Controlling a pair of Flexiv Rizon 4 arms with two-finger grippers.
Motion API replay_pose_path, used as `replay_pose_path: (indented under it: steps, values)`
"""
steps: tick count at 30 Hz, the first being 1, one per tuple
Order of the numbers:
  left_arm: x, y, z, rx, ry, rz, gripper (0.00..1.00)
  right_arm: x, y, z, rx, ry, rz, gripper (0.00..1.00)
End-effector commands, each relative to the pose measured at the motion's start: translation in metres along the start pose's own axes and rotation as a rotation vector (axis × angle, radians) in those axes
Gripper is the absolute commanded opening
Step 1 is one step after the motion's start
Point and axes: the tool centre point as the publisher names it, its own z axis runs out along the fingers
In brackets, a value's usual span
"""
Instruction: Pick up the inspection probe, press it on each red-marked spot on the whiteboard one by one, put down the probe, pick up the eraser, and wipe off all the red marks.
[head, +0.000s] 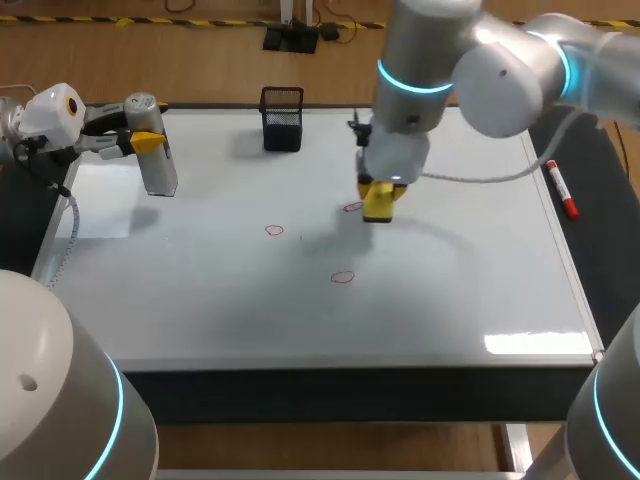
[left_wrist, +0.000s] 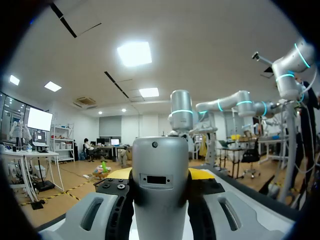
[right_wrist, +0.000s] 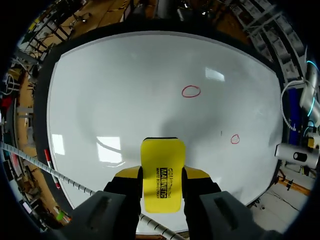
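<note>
In the head view, the inspection probe (head: 157, 165), a silver cylinder, is held upright in the left gripper (head: 148, 142) over the far left corner of the whiteboard (head: 450, 300), well apart from the drawn marks. The yellow eraser (head: 380, 203) is carried by the right gripper (head: 381, 190) near the board's middle, just beside one red mark (head: 352, 207); it is held clear of the surface. A second ring (head: 274, 231) and a third ring (head: 343, 277) are seen nearer the robot. A black mesh holder (head: 282, 120) stands at the far edge, and a red marker (head: 562, 190) lies along the right edge. In the left wrist view, the probe is clamped from both sides between the fingers, which are spread only by its width. In the right wrist view, the eraser is pinched likewise between the two yellow-tipped fingers, with the board spread beneath and two rings ahead of it.
</note>
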Motion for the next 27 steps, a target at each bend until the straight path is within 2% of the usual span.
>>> replay_pose_path:
  steps: [1,17,27]
  values:
    - [0.000,-0.001,0.000,0.001,0.000,0.001,0.00,-0.035,0.009,0.009,-0.003,0.006,-0.035,0.00]
    - [0.000,-0.001,0.000,0.001,0.000,0.001,0.00,-0.144,0.044,0.037,-0.076,0.006,-0.193,0.00]
    - [0.000,-0.001,0.000,0.001,0.000,0.001,0.00,-0.187,0.047,0.045,-0.081,-0.002,-0.226,0.00]
